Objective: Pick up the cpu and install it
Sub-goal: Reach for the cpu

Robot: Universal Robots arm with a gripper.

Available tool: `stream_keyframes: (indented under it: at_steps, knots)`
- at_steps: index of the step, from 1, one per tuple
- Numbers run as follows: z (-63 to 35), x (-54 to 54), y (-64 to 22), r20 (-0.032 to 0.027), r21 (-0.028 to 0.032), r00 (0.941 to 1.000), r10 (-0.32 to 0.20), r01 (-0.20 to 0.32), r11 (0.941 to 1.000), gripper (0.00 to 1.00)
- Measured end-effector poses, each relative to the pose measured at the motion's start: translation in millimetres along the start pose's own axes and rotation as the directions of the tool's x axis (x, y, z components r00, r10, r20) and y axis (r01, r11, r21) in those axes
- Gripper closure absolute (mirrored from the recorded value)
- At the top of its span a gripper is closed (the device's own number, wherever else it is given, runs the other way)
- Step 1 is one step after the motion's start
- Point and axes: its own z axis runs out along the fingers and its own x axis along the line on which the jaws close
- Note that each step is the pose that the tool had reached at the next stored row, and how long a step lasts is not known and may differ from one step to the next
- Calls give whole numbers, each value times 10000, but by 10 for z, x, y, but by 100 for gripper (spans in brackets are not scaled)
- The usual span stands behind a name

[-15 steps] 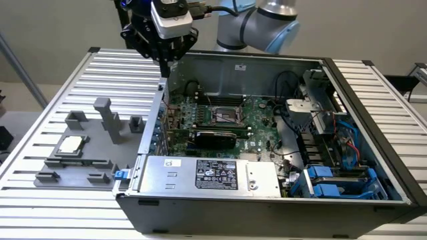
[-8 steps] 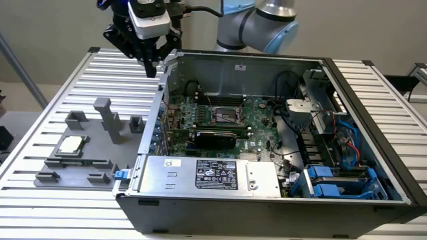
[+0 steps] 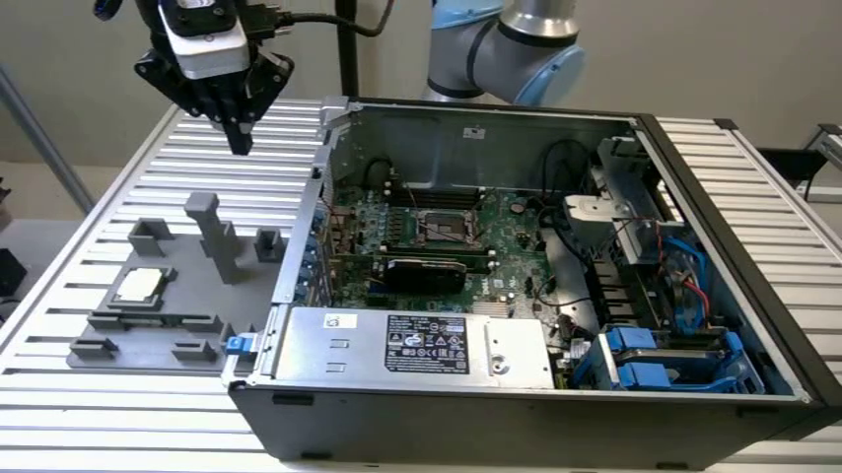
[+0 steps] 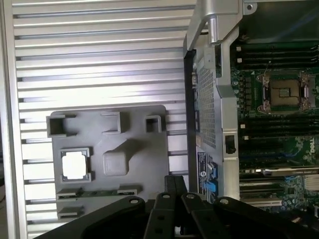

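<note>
Exterior view: I see the gripper [image 3: 241,143] high over the slatted table [image 3: 132,419], fingers together, holding nothing. The cpu [image 3: 138,286] sits in the grey fixture [image 3: 197,317], on the exterior view's left of the open computer case [image 3: 526,406].
Wrist view: cpu [image 4: 75,165] in its fixture pocket, well apart from the gripper [image 4: 175,194]; socket [image 4: 285,92] inside the case

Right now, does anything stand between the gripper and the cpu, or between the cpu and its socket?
Nothing visible lies between the gripper and the cpu, uncovered in its grey fixture. Toward the socket, the case wall stands between.
</note>
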Motion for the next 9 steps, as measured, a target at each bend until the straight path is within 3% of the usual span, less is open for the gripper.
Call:
stream_keyframes:
  at_steps: [9]
  knots:
    - [13,408,-48,0,0,10000,1,-1,10000,89]
